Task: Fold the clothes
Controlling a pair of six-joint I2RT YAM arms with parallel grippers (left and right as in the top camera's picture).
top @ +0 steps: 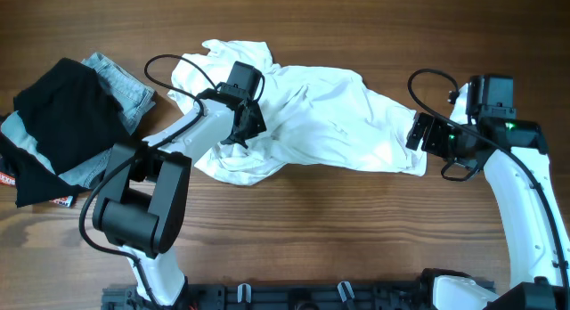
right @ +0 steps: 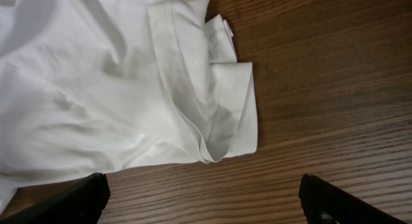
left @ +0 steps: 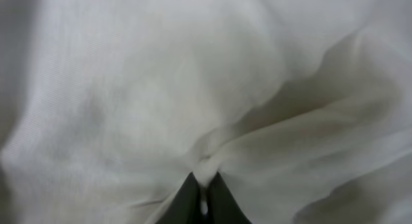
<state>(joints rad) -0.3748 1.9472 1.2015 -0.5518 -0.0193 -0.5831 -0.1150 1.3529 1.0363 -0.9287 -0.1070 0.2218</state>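
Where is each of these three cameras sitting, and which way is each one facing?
Overhead: fixed above the table, facing straight down on the white T-shirt; left arm and right arm show.
Left wrist: on the left arm, facing down into white fabric up close; left pincer tips pinch a fold.
Right wrist: on the right arm, facing down at a shirt edge on the wood; right pincer stands open.
Shared: overhead and right wrist both show shirt and table.

White T-shirt (top: 329, 114) lies crumpled across table (top: 312, 239) ctr, w/ hemmed sleeve at its right end.
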